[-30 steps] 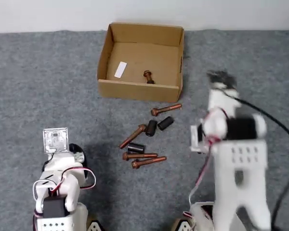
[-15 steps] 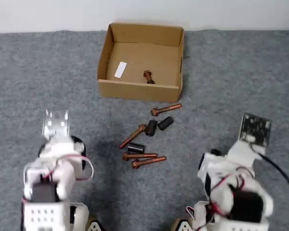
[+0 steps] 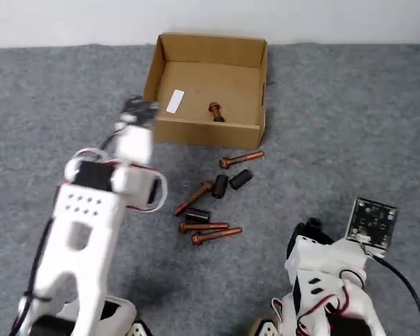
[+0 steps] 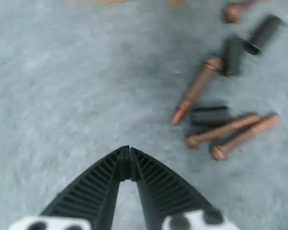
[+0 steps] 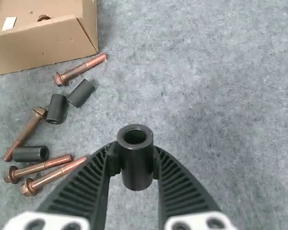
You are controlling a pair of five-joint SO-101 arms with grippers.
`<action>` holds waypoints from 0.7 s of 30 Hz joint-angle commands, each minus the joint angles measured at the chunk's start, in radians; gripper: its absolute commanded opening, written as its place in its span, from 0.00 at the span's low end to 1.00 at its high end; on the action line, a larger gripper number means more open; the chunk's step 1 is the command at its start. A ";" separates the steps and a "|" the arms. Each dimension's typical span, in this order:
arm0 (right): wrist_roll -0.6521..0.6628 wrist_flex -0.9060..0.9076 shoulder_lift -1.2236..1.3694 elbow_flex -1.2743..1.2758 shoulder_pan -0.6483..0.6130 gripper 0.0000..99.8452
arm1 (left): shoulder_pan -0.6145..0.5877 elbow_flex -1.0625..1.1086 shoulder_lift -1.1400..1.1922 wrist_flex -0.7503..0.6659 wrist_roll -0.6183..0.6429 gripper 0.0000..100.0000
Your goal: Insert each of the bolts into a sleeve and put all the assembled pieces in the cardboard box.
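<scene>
1. Near the top centre of the high view sits the cardboard box (image 3: 204, 133). It is open and holds one bolt (image 3: 215, 110) beside a white label (image 3: 175, 101).
2. Just below the box, at mid-frame, four loose bolts (image 3: 241, 159) and three loose sleeves (image 3: 219, 185) lie in a cluster on the grey carpet (image 3: 350, 105).
3. The left arm (image 3: 84, 217) rises from the lower left. The left gripper (image 3: 136, 112) is blurred, just off the box's front left corner, and its grip cannot be judged from this view.
4. The right arm (image 3: 329, 280) is folded low in the lower right, well apart from the cluster.
5. The left wrist view shows the left gripper's jaws pressed together with nothing between them. It hangs over bare carpet, and the loose bolts and sleeves are beyond its tips and off to one side.
6. The right wrist view shows the right gripper (image 5: 134, 152) clamped on a held sleeve (image 5: 135, 165). The sleeve stands upright with its bore facing the camera. The cluster and the box lie farther off on the carpet.
</scene>
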 commanded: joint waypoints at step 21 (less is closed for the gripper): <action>-0.011 -0.025 -0.015 0.011 0.008 0.01 | 0.172 -0.498 0.674 0.028 -0.322 0.12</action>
